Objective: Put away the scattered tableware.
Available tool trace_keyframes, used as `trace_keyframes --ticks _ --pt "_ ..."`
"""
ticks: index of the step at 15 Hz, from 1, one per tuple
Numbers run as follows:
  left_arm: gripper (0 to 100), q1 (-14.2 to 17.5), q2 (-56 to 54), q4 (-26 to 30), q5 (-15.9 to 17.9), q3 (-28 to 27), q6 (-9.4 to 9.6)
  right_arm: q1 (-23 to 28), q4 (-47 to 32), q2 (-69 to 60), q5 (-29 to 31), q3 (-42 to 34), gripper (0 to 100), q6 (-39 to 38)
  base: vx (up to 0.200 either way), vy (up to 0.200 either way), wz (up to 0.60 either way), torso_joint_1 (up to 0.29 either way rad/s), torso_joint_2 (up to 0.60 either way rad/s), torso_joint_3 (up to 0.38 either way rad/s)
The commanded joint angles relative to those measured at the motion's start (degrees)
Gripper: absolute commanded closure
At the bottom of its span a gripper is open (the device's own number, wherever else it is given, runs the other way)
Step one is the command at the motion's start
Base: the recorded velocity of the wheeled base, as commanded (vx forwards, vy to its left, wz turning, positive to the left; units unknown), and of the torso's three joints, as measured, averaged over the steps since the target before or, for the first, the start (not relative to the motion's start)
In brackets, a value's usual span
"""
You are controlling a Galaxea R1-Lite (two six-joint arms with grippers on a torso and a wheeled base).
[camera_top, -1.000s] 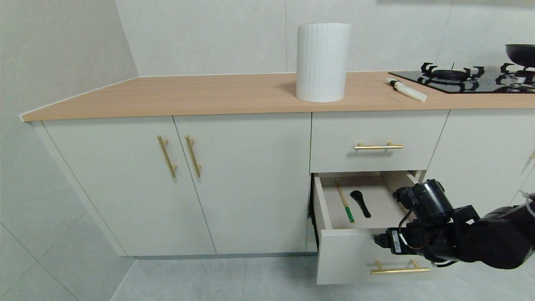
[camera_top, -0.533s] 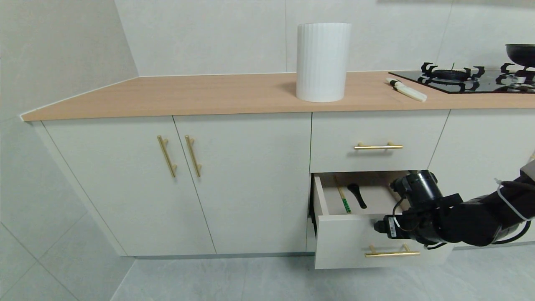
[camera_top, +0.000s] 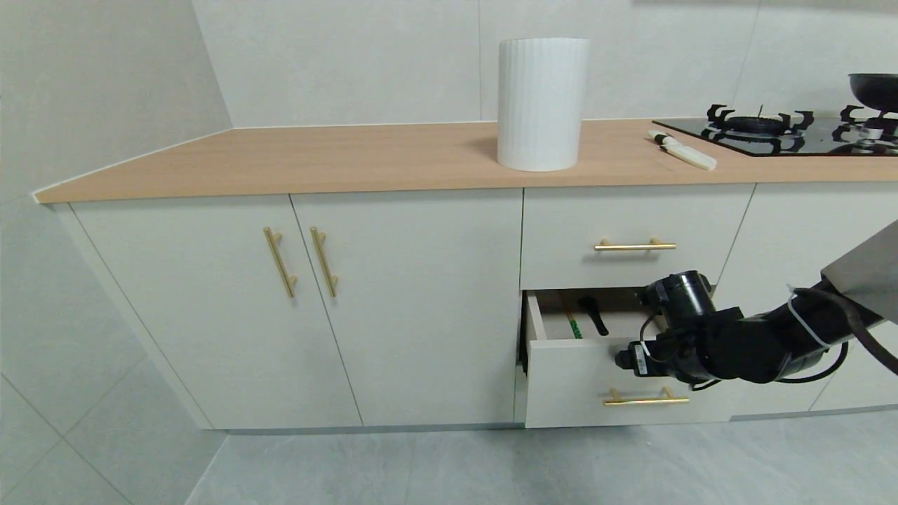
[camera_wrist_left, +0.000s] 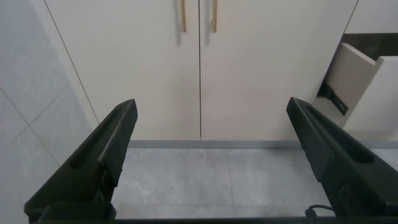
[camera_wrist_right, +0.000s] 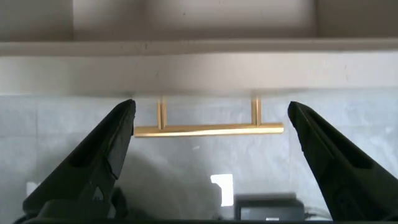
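**Lower drawer stood part-open with cutlery inside, right hand at its front**

The head view showed what neither wrist camera could. Inside the lower drawer, which stood pulled partway out, lay a pair of chopsticks and a black spoon, side by side and near each other. The right hand sat against the drawer front, just above its brass handle; whether it touched the panel could not be told.

The right wrist view gave the detail missing there. Its fingers were spread wide, and the handle lay across the gap between them, ungripped.

The left wrist view showed the left hand with its fingers also spread, holding nothing. It hung low before the pair of cabinet doors and the grey tiled floor, with the drawer's side at the edge.

On the wooden table stood a tall white ribbed canister. A pale knife lay well apart from it, just beside the black gas stove, which carried a dark pan. Above the open drawer, the upper drawer was closed. The walls were pale tile.
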State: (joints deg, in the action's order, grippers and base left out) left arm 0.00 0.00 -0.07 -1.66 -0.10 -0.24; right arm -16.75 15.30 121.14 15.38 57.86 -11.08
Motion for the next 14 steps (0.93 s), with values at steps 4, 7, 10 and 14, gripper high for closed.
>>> trace_keyframes --ticks 4,7,10,14 --pt "0 0.0 0.0 0.0 0.0 0.0 -0.02 0.6 5.4 4.7 0.0 2.7 0 0.1 0.0 0.0 0.0 0.0 0.0 0.0" --pt "0 0.0 0.0 0.0 0.0 0.0 -0.02 1.7 10.1 6.4 -0.1 2.3 0 0.1 0.0 0.0 0.0 0.0 0.0 0.0" --pt "0 0.0 0.0 0.0 0.0 0.0 -0.02 2.8 17.7 9.3 -0.3 1.6 0 0.1 0.0 0.0 0.0 0.0 0.0 0.0" --pt "0 0.0 0.0 0.0 0.0 0.0 -0.02 3.8 23.2 12.5 -0.3 1.7 0 0.1 0.0 0.0 0.0 0.0 0.0 0.0"
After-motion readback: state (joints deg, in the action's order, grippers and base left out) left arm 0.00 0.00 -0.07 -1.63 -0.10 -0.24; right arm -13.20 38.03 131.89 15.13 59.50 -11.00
